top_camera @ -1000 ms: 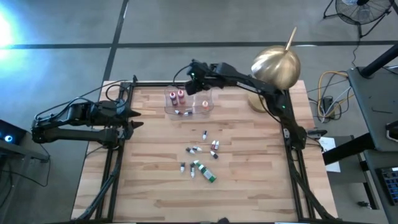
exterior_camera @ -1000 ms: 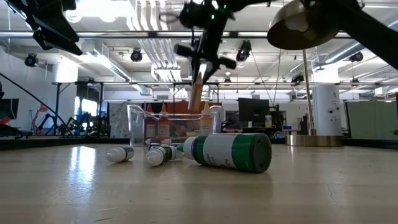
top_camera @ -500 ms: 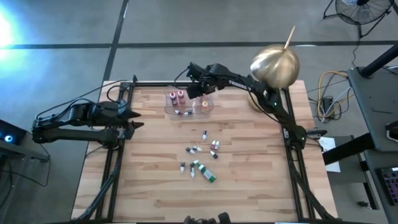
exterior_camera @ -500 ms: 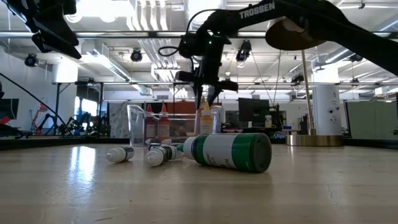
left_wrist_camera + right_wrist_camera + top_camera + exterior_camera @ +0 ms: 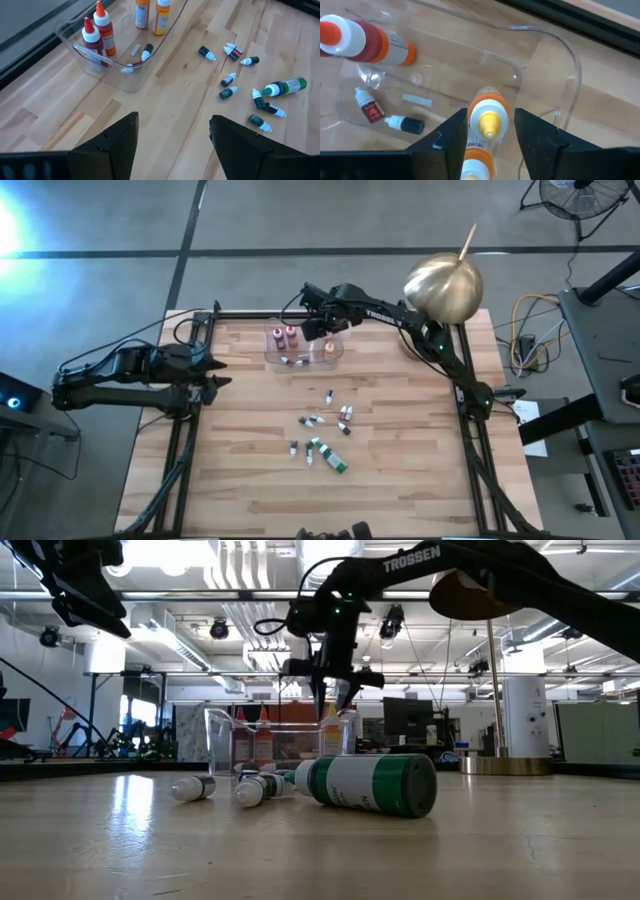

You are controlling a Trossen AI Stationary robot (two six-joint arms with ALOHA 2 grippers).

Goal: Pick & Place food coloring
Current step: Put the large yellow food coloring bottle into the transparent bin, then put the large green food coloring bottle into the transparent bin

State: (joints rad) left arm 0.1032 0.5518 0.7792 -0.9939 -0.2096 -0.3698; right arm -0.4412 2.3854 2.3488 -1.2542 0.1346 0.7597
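Observation:
The clear tray [image 5: 270, 358] sits near the table's far edge. Two red dropper bottles [image 5: 97, 34] and two orange ones [image 5: 152, 12] stand upright in it, and a few tiny bottles [image 5: 387, 116] lie on its floor. My right gripper [image 5: 491, 114] hangs open just above the tray, one finger on each side of an orange bottle's yellow-tipped cap [image 5: 487, 117], with a small gap on both sides. Several tiny dark and green food coloring bottles [image 5: 325, 423] lie scattered at mid-table. My left gripper [image 5: 172, 135] waits open over the table's left edge [image 5: 212, 370].
A bigger green-and-white bottle [image 5: 370, 783] lies on its side among the small ones [image 5: 335, 460]. A gold dome lamp [image 5: 443, 285] stands at the far right corner. Bare wood stretches across the near half of the table.
My right gripper, which held an orange bottle tilted above the tray, went down and toward the near edge. It set the bottle upright in the tray and let go. The bottle now stands on its own below the parted fingers.

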